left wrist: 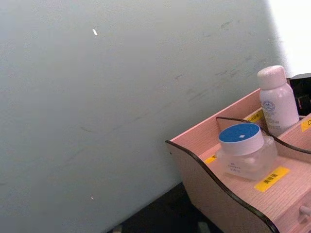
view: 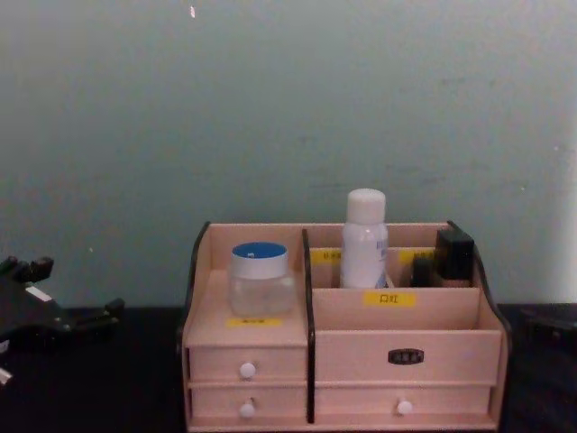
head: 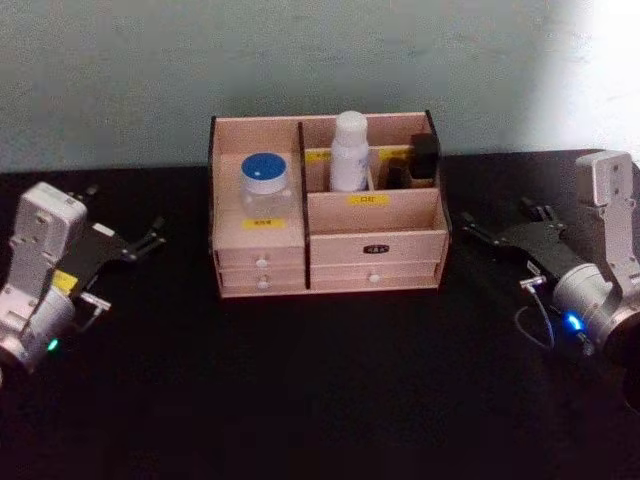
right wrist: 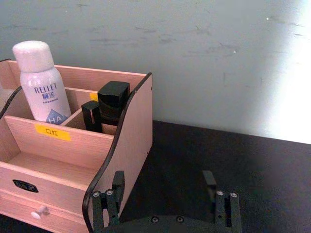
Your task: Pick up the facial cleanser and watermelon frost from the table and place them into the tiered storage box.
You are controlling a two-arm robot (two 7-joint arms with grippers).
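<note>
The facial cleanser (head: 349, 150) (left wrist: 278, 99) (right wrist: 41, 82) (view: 365, 239), a tall white bottle, stands upright in a rear middle compartment of the tiered storage box (head: 375, 245) (left wrist: 209, 189) (right wrist: 131, 131) (view: 397, 356). The watermelon frost (head: 267, 185) (left wrist: 243, 150) (view: 261, 278), a squat clear jar with a blue lid, sits on the box's left tier above a yellow label. My left gripper (head: 150, 235) (view: 72, 290) hovers open above the table left of the box. To the box's right, my right gripper (head: 495, 215) (right wrist: 163, 180) is open and holds nothing.
A black case (head: 424, 158) (right wrist: 112, 104) (view: 453, 253) stands in the box's rear right compartment. The box sits on a black table (head: 320, 380) against a pale green wall (view: 288, 108). Bare tabletop lies in front of the box and around both grippers.
</note>
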